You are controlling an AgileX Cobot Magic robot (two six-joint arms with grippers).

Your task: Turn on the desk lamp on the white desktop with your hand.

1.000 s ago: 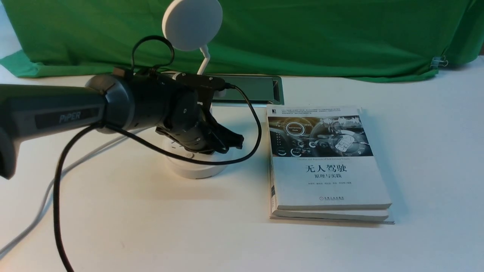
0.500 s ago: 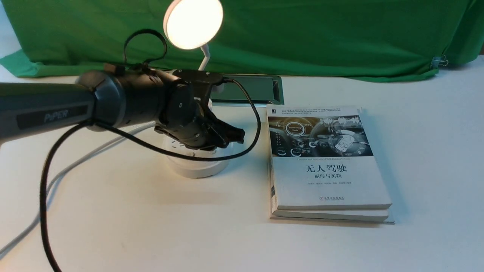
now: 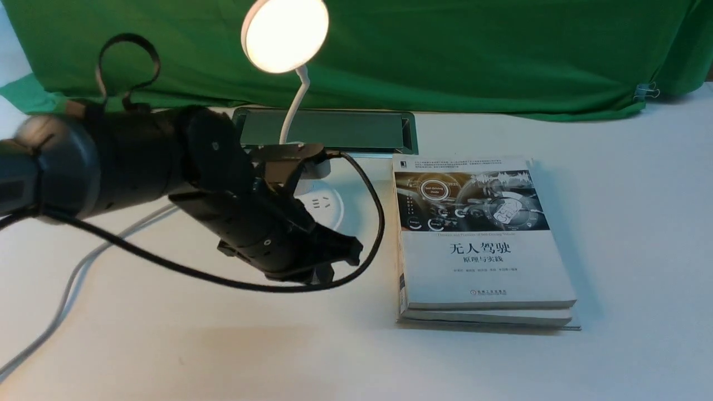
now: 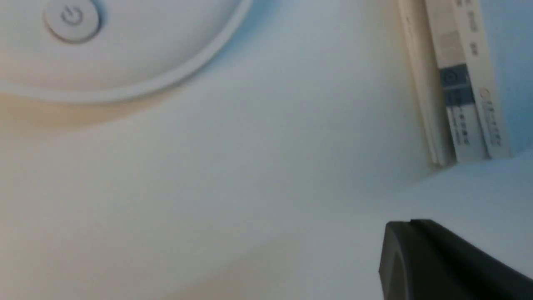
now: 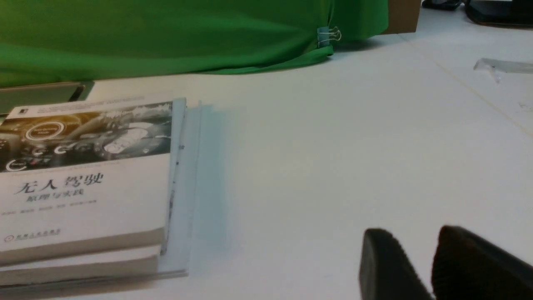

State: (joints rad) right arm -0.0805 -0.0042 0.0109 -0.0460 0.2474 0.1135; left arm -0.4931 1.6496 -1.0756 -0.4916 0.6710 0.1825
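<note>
The desk lamp's round head [image 3: 284,36] glows warm white at the top of the front view. Its thin neck [image 3: 292,106] runs down to the round base [image 3: 326,203], which my left arm mostly hides. My left gripper [image 3: 345,253] is shut and empty. It hovers low over the white desktop [image 3: 223,345], just in front of the base and apart from it. In the left wrist view the base's power button [image 4: 73,18] shows far from the closed gripper [image 4: 399,233]. My right gripper [image 5: 416,246] is slightly open and empty over bare desktop.
A stack of two books [image 3: 479,239] lies right of the lamp and shows in the right wrist view [image 5: 83,183]. The metal-framed cable slot [image 3: 356,131] sits behind the lamp. The grey cord [image 3: 72,278] trails left. The arm's black cable [image 3: 379,211] loops near the books. Green cloth [image 3: 473,55] hangs behind.
The lamp head went from dark to lit. My left gripper has since pulled back off the base, toward me, and the neck and part of the base now show.
</note>
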